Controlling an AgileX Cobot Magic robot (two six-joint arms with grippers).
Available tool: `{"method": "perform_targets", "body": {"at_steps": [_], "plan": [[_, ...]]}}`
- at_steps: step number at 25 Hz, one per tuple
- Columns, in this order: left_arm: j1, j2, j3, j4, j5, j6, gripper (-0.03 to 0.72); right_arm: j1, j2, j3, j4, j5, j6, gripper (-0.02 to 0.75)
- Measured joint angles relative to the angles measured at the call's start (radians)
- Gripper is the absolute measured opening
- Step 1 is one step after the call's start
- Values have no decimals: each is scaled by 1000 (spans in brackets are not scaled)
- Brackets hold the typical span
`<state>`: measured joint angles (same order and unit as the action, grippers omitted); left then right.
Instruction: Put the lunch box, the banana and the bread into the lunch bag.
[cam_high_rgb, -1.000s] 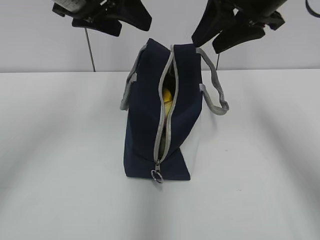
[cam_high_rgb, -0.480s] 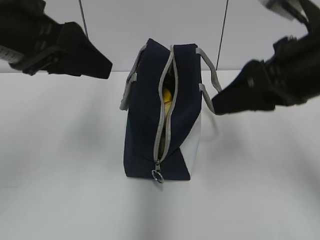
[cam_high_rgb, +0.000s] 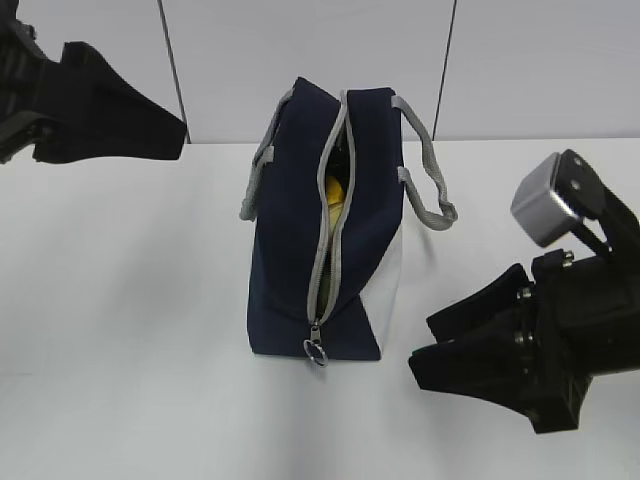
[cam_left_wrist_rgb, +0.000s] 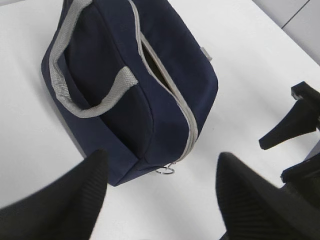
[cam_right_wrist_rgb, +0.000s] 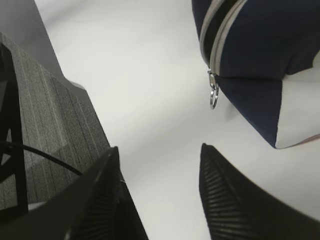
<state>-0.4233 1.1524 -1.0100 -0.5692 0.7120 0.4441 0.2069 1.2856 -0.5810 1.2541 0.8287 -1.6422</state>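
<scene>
Nearest, on the right of the white table, the right gripper hangs well above the tabletop with its two black fingers spread and nothing between them. In the right wrist view that gap frames only bare table, with the metal ring pull just beyond.

At the middle of the table stands the lunch bag, dark navy, upright, its narrow end with the ring pull toward the near side and a white panel on its right flank. The grey zipper is parted along the top, and something yellow shows through the slit; it could be the banana, but I cannot tell. Grey webbing handles droop on either side.

Farther back on the left, the left gripper hangs above the table, well apart from the bag, jaws spread and empty.
</scene>
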Motion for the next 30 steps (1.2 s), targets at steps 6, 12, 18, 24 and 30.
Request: {"method": "perform_targets", "body": {"at_steps": [6,12,18,24,30], "plan": [[0,0,0,-1,-2,8,465,0,59,16,117,-6,-116,381],[0,0,0,-1,-2,8,452,0,110,16,253,7,-119,381],[0,0,0,4,-2,10,448,0,206,16,262,8,-189,381],[0,0,0,14,-2,11,442,0,352,16,372,93,-436,382],[0,0,0,18,0,11,435,0,490,10,485,124,-689,382]]}}
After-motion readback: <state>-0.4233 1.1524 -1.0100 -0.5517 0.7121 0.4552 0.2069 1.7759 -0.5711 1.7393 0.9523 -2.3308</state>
